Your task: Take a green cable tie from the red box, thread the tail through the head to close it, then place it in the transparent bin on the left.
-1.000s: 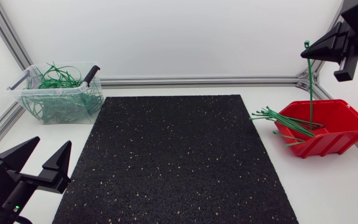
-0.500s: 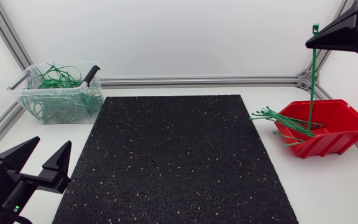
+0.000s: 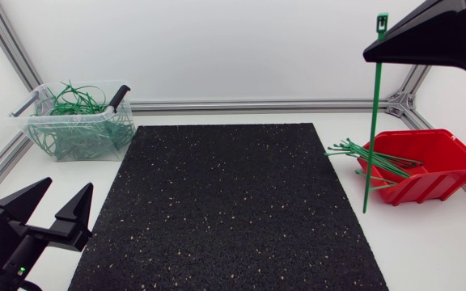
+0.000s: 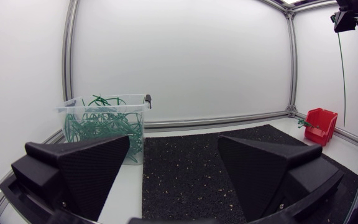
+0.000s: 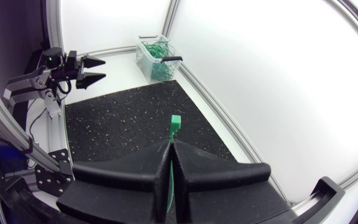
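My right gripper (image 3: 369,55) hangs high above the table's right side, shut on a green cable tie (image 3: 373,113) just below its head. The tie hangs straight down, and its tail ends in front of the red box (image 3: 437,187). In the right wrist view the tie's head (image 5: 175,121) sticks up past the closed right gripper (image 5: 171,148). Several more ties (image 3: 353,150) poke out of the box. The transparent bin (image 3: 79,114) at the far left holds several closed ties. My left gripper (image 3: 71,183) stands open and empty at the near left corner.
A black speckled mat (image 3: 225,202) covers the middle of the table. Aluminium frame rails (image 3: 257,105) run along the back and side edges. From the left wrist view, the bin (image 4: 104,118) is ahead of the left gripper (image 4: 174,143) and the red box (image 4: 321,121) far across.
My right gripper has risen and shifted left with the tie, pulling its tail up out of the red box. The left arm has not moved.
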Robot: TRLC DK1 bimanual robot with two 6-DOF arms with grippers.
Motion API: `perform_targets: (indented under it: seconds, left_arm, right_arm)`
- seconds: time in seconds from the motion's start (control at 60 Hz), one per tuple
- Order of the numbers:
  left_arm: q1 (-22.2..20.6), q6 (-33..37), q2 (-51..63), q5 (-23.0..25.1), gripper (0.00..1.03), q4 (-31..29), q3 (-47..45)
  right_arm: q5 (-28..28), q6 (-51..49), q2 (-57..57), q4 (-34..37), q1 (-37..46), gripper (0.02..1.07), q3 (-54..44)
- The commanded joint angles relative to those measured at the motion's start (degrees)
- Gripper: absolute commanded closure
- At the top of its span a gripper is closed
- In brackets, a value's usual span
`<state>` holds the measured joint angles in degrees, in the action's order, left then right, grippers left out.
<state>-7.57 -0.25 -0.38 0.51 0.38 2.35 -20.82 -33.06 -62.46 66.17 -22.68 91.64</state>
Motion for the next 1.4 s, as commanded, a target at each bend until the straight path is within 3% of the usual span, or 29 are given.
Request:
perform_targets:
  seconds: [0.0, 0.133, 0.35, 0.9, 1.383]
  left_arm:
    - [-0.42, -1.07, -0.14, -0.34, 0.04, -1.79, -2.17]
    - [-0.51, -1.07, -0.14, -0.34, 0.04, -1.79, -2.17]
    - [-0.69, -1.07, -0.32, -0.34, 0.04, -1.79, -2.17]
    - [-0.42, -0.28, -0.41, -0.34, 0.04, -1.61, -2.17]
    - [-1.22, 1.39, -0.50, -0.51, 0.07, -0.65, -1.82]
  right_arm:
    - [1.13, 5.72, 0.49, -0.52, -2.72, 1.02, -1.81]
    - [0.78, 13.46, -1.26, -0.25, -6.15, 1.02, -3.31]
    - [-7.39, 21.98, -4.96, 0.89, -6.50, 1.02, -4.18]
    - [-19.52, 19.79, -10.49, -5.44, -5.89, 1.01, -17.37]
    - [-21.11, 18.12, -13.74, -9.22, -6.94, 1.01, -22.03]
